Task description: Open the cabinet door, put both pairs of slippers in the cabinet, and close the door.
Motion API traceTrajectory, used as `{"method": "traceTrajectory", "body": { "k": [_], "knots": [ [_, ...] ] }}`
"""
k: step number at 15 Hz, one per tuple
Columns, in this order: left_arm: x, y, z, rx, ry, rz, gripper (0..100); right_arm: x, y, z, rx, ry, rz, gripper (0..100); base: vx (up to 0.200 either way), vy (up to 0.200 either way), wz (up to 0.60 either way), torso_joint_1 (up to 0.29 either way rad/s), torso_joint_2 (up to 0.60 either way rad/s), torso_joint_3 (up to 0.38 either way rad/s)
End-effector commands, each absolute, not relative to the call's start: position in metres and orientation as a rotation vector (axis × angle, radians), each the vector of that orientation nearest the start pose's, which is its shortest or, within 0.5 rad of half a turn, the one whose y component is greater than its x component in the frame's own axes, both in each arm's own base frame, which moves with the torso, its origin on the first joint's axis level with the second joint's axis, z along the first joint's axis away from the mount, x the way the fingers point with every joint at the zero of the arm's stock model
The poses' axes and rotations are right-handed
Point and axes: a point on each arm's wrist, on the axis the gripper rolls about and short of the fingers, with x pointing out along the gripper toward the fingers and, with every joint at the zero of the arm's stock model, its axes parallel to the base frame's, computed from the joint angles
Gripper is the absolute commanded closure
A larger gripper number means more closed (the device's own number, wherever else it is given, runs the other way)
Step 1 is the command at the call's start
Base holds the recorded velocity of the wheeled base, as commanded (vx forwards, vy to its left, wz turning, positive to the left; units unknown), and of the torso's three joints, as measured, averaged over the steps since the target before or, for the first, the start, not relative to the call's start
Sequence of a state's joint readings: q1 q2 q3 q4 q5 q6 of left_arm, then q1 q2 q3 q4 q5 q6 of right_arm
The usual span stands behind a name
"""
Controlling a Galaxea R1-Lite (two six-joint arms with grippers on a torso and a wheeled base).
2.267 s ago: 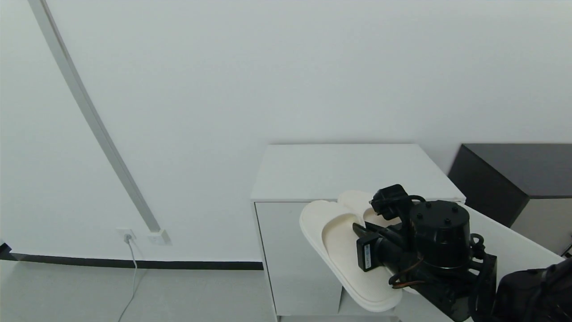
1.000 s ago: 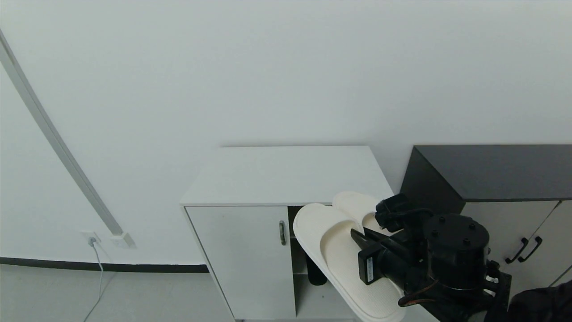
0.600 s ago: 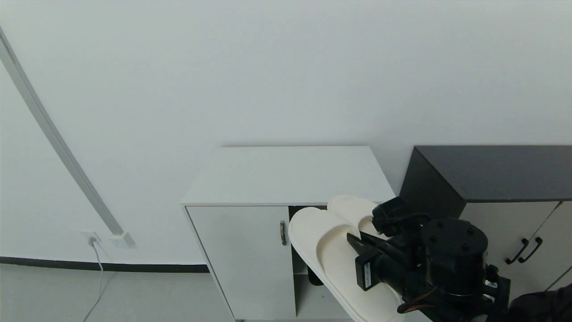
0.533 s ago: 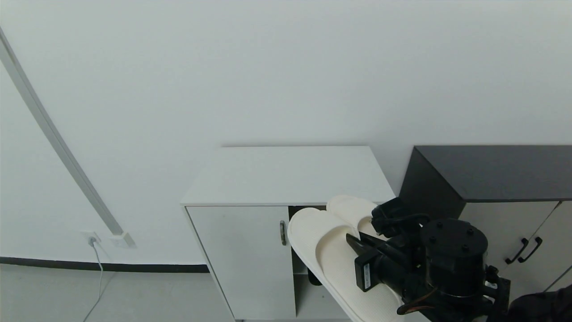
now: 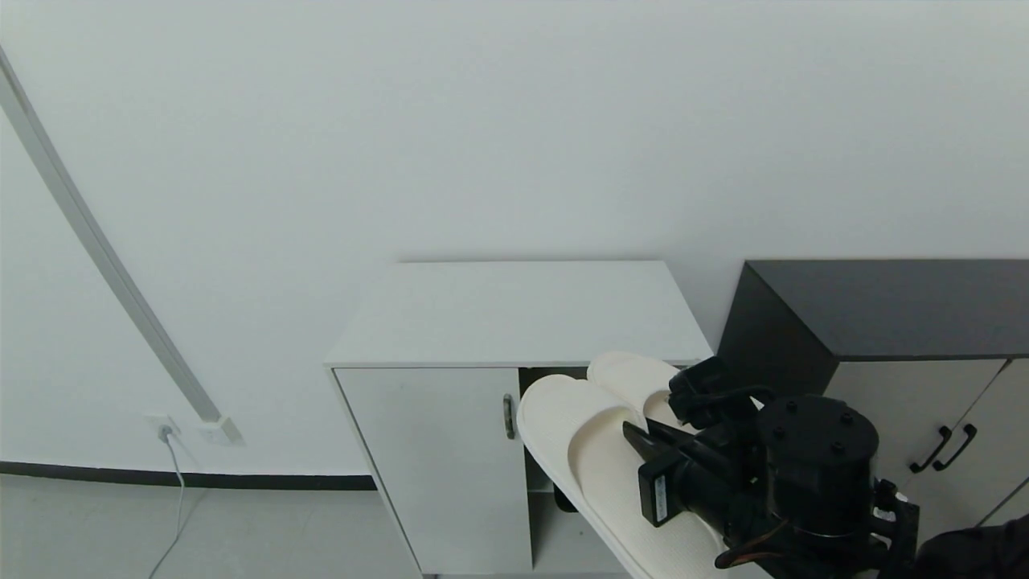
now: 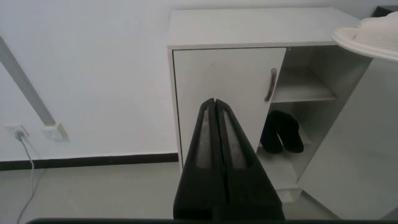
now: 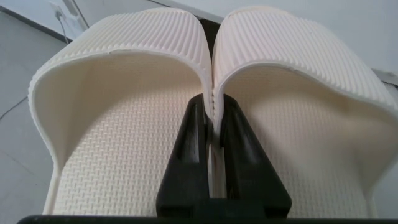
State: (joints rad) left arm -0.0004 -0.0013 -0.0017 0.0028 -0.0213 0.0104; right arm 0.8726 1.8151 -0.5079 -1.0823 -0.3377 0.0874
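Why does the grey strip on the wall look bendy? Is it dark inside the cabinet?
Head view: the strip curves, likely because the wide lens bends straight lines. Left wrist view: the cabinet is shaded inside, yet the black slippers show below its shelf.

There are 2 cabinets: 1 white cabinet and, just right of it, 1 dark-topped cabinet. In front of the white cabinet are 2 cream slippers, side by side. Inside it, under its 1 shelf, stand 2 black slippers, as far as I can tell. On the wall left of it are 2 sockets.
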Motion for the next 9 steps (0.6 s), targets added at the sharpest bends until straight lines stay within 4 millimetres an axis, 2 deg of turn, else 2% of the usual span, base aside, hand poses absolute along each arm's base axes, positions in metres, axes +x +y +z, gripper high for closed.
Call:
{"method": "traceTrajectory", "body": {
  "k": [1,3,9],
  "knots": [
    [-0.0229,-0.0005,0.0756,0.011,0.001,-0.021,100,0.1869,0.2166,0.1216,-0.042,0.202,0.535,100,0.0,0.0,0.0,-0.149,0.34,0.178],
    [-0.0229,-0.0005,0.0756,0.011,0.001,-0.021,100,0.1807,0.2125,0.1182,-0.045,0.203,0.545,100,0.0,0.0,0.0,-0.159,0.36,0.195],
    [-0.0229,-0.0005,0.0756,0.011,0.001,-0.021,100,0.1799,0.2121,0.1166,-0.04,0.191,0.546,100,0.0,0.0,0.0,-0.182,0.43,0.241]
  ]
}}
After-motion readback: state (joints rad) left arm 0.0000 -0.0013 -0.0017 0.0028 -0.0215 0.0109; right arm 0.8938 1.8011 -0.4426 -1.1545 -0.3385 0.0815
